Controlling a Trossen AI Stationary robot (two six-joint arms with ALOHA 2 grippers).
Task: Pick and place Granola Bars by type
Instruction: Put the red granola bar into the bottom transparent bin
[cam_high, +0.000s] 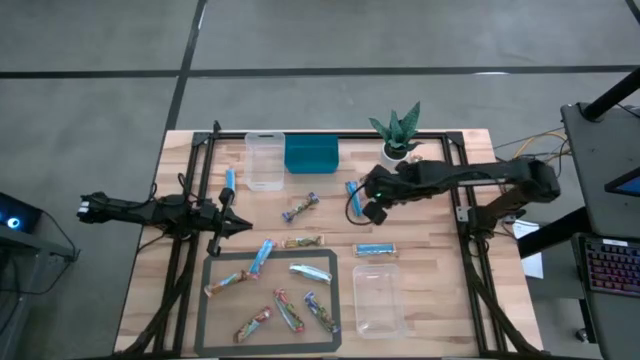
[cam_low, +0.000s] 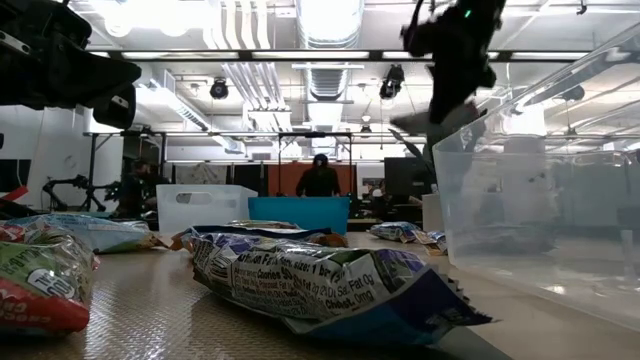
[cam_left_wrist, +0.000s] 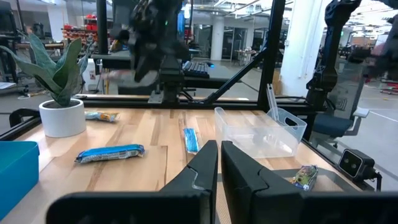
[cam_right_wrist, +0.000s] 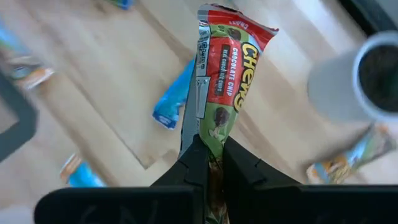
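Observation:
My right gripper (cam_right_wrist: 211, 155) (cam_high: 372, 210) is shut on a green and red granola bar (cam_right_wrist: 227, 68), raised above the table's far middle, near a blue bar (cam_high: 352, 195) and the potted plant (cam_high: 400, 135). In the low view it hangs high (cam_low: 455, 50). My left gripper (cam_high: 240, 226) (cam_left_wrist: 219, 163) is shut and empty, level over the table's left side. Several bars lie flat on the dark tray (cam_high: 205, 300). Others lie on the bare wood: a blue one (cam_high: 229, 180), mixed ones (cam_high: 300, 207) (cam_high: 302, 241) and another blue one (cam_high: 375, 250). My right gripper pinches the green and red bar between its two fingers at one end of the wrapper (cam_right_wrist: 214, 140). The fingers lie along the bar, which sticks out beyond them with its far crimped end (cam_right_wrist: 239, 18) free. The bar is lifted clear of the table.
A clear tub (cam_high: 265, 160) and a teal bin (cam_high: 311, 155) stand at the far edge. A second clear tub (cam_high: 380, 298) sits near the front right, beside the tray. Black frame rails (cam_high: 462, 210) run along both sides of the table.

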